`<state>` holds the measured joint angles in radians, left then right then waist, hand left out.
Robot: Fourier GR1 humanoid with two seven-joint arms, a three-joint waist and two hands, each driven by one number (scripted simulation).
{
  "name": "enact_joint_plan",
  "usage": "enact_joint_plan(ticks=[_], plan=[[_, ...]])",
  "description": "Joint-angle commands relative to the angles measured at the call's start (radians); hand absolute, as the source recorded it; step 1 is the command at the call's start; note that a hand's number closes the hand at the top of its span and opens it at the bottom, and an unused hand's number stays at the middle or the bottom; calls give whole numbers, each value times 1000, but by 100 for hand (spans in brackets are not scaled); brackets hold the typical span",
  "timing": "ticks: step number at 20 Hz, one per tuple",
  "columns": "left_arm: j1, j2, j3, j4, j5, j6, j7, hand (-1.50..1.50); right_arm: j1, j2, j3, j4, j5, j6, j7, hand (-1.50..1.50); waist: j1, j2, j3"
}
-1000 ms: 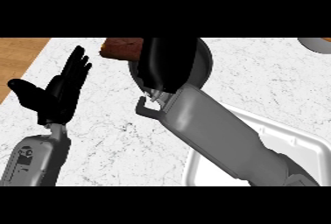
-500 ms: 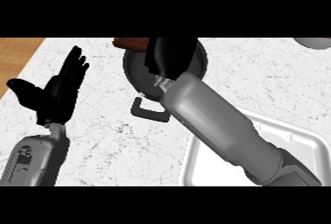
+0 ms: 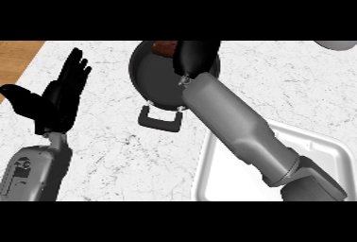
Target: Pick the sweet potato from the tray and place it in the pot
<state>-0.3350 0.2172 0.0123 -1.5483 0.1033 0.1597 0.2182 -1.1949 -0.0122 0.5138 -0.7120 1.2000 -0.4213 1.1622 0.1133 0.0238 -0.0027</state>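
The sweet potato [image 3: 164, 47], a reddish-brown piece, shows at the far rim of the pot [image 3: 155, 80], over the pot's dark inside. Only its left end is visible; the rest is hidden behind the right hand [image 3: 197, 54]. That hand's fingers [image 3: 184, 60] are curled downward and close round the sweet potato's right part, so the vegetable sticks out to the left of them. Whether it touches the pot's bottom cannot be told.

The pot is round and black, standing on the desk [image 3: 125, 160], with its looped handle [image 3: 160, 120] pointing toward the view's lower edge. The right forearm [image 3: 230, 118] crosses the pot's right side and runs back over the white tray [image 3: 317, 142], which lies at the lower right, just beside the pot.

The left hand [image 3: 59, 99] rests at the view's left, well apart from the pot, fingers straight and pointing up, thumb spread outward, holding nothing. A wooden strip [image 3: 17, 54] borders the marble desk at the upper left, and part of a grey object [image 3: 339, 45] shows at the upper right corner.
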Motion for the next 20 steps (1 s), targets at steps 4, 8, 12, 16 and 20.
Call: enact_joint_plan(ticks=[4, 8, 12, 16, 20], plan=[[31, -11, -7, 2, -3, -8, -32, 0, 42, 12, -93, 99, -128, -174, 106, 150, 0, 10, 2], [11, -10, -7, 12, -12, 1, -17, 0, 90, 12, -137, 99, -250, -269, -7, -150, 11, 15, 3], [-6, -30, -26, -21, -13, 12, 10, 0, 107, 12, -183, 90, -386, -365, -181, -150, 12, 15, 5], [7, -2, -1, -20, 2, -14, -7, 0, 110, 12, -196, 35, -446, -538, -281, -150, 17, 13, 5], [-2, 8, 16, -19, -1, 0, 21, 0, 120, 12, -204, -19, -523, -663, -353, -150, -13, 3, 5]])
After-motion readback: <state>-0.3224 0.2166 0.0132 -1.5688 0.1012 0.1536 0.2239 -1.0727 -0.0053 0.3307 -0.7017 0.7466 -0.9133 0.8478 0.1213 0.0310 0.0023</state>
